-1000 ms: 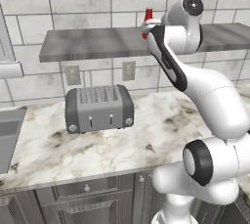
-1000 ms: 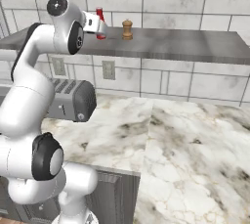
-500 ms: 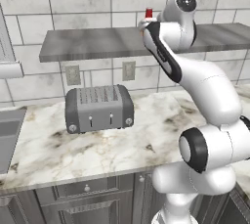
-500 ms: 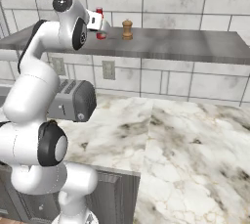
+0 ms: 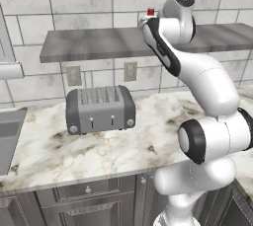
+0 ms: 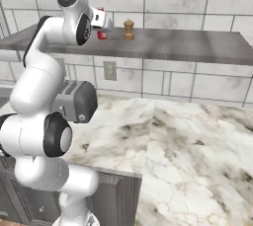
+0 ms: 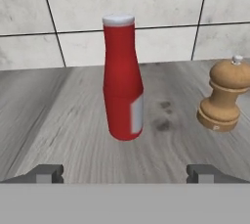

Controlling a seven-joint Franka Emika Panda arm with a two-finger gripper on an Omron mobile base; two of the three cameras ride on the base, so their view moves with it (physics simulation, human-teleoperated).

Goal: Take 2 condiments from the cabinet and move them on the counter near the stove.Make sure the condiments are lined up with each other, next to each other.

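Observation:
On the grey slab shelf of the cabinet a slim red squeeze bottle stands upright. A brown wooden shaker stands apart to its right. My gripper is open, level with the shelf. The bottle is centred ahead of the wide gap, beyond the fingertips. In the right base view the hand covers the middle of the red bottle, and the shaker is clear beside it. The bottle's cap peeks over the arm in the left base view. The stove is out of view.
A grey toaster sits on the marble counter under the cabinet, with wall sockets behind it. A grey basin edge lies at the far left. Tiled wall backs the shelf. The counter stretches to the right.
The arm has stretched up and forward, bringing the hand slightly closer to the red bottle on the shelf. The jaws have stayed open and both condiments have not moved.

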